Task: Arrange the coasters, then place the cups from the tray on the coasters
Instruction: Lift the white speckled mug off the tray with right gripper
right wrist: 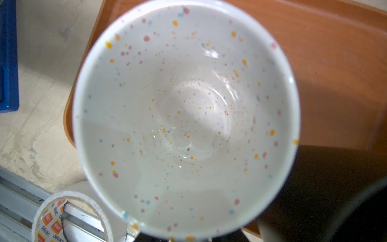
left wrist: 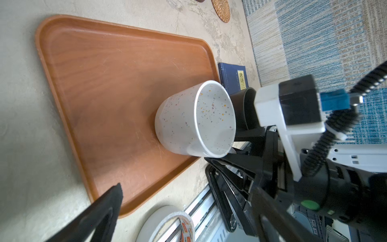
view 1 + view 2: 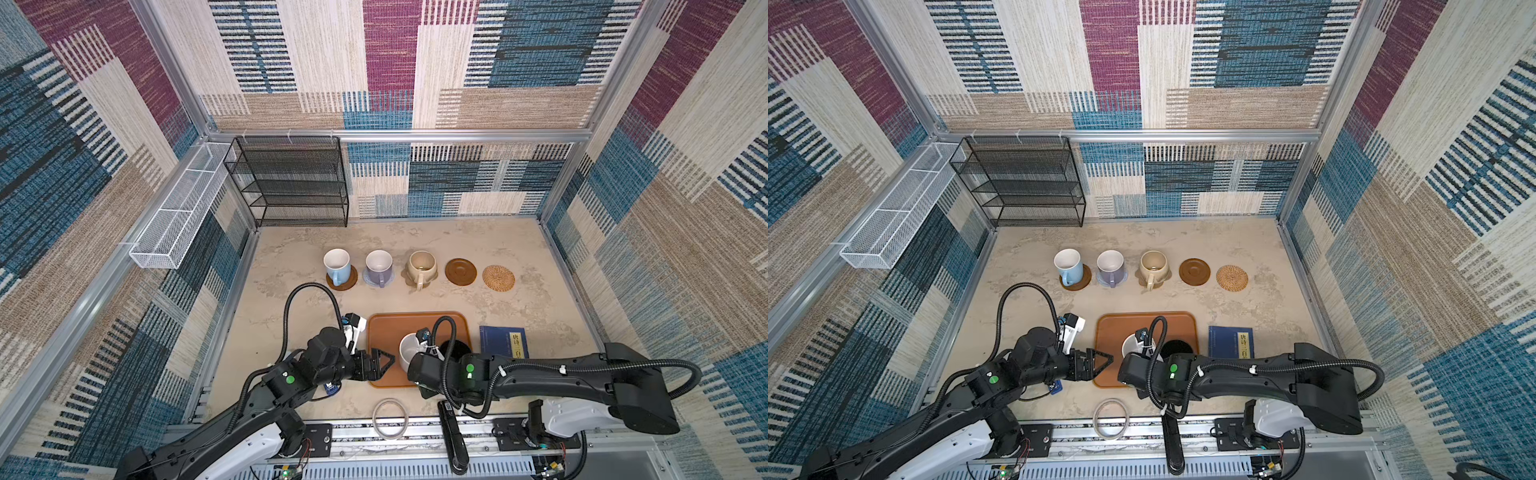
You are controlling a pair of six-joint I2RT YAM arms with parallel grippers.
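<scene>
Two cups stand on the tray [image 3: 386, 328] near the worktop's front edge: the speckled white cup [image 2: 188, 121] and, just beside it, the black cup [image 3: 455, 349]. Your right gripper [image 2: 230, 146] is closing on the speckled cup's handle. Your left gripper [image 3: 382, 363] hangs released over the tray's left rim.

Risk: a handle-only hold may let the cup swing on lift and clip the black cup.

Farther back, the brown wooden coaster [image 3: 460, 272] and rattan coaster [image 3: 498, 278] lie bare. A tilted set-down could nudge the beige cup [image 3: 422, 268] alongside, or slide the disc.
</scene>
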